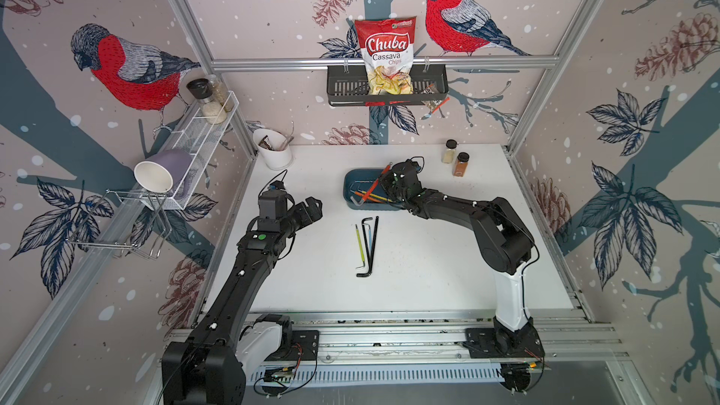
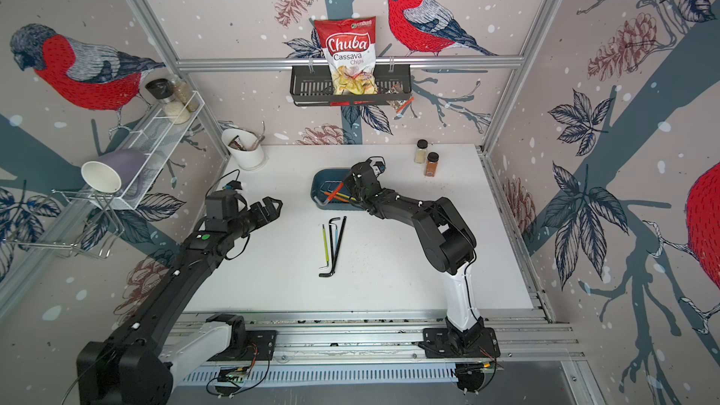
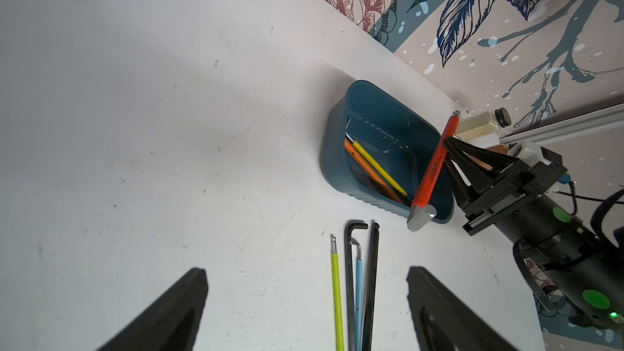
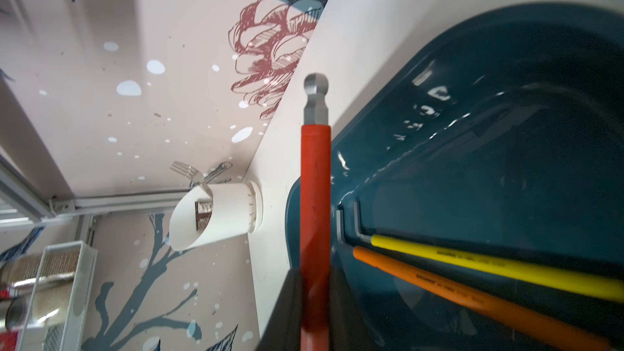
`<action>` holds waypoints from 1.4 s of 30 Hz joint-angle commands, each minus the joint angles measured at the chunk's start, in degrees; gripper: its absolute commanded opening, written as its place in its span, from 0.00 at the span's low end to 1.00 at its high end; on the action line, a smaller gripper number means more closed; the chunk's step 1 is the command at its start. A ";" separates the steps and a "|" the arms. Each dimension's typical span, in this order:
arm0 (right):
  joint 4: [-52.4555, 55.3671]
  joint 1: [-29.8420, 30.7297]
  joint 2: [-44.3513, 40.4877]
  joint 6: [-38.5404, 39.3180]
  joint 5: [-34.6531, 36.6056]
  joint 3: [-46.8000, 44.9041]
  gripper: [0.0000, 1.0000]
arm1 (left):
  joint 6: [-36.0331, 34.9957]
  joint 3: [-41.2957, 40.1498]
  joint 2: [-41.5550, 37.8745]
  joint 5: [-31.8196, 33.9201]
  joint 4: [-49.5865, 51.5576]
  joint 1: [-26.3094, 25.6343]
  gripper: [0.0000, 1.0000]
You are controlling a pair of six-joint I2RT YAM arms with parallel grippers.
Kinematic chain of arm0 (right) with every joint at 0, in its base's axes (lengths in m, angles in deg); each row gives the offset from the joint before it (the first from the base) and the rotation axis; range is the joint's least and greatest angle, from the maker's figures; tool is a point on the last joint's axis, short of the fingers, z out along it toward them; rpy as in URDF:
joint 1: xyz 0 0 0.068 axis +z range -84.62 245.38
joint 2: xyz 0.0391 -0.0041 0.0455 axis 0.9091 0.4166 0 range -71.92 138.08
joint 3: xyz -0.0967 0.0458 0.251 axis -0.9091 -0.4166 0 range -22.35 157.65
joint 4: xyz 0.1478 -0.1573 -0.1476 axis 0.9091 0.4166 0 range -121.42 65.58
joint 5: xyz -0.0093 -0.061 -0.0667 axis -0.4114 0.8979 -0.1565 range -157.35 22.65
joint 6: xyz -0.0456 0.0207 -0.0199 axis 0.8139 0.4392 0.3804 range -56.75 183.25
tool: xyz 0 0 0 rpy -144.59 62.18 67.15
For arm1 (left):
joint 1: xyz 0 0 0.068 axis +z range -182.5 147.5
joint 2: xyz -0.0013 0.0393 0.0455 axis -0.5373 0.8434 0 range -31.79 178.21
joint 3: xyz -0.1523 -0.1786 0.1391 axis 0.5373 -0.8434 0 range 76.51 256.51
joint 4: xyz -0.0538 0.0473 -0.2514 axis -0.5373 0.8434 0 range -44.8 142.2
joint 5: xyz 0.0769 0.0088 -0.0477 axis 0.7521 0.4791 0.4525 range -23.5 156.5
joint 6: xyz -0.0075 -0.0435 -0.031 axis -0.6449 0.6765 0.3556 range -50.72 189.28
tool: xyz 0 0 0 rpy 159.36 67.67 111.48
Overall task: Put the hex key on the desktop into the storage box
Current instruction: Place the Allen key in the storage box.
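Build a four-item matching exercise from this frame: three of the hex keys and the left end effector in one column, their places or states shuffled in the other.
Column A
1. red hex key
2. yellow hex key
3. lime-green hex key
4. left end effector

Column B
a. lying on the desktop
b. open, holding nothing
c. gripped by the right end effector, slanting across the storage box
d. lying inside the storage box

Pairs: 1-c, 2-d, 3-a, 4-b
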State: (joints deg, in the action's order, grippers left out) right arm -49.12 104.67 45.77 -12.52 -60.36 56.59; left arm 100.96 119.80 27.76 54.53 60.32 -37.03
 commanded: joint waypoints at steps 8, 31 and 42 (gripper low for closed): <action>-2.14 2.25 -1.10 -9.01 13.03 -1.60 0.00 | 0.23 -0.04 -0.74 -2.23 -2.41 1.16 0.96; 6.42 3.17 6.73 -19.39 20.47 8.25 0.00 | 0.29 -1.16 -3.30 -3.90 -3.10 2.49 0.96; 4.06 2.76 10.06 -19.37 16.14 8.60 0.44 | -0.12 -1.48 -3.14 -3.58 -2.75 2.49 0.96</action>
State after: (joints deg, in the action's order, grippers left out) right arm -42.74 107.53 55.30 -31.58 -42.59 64.76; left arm 101.36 118.27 24.50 50.40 59.14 -34.63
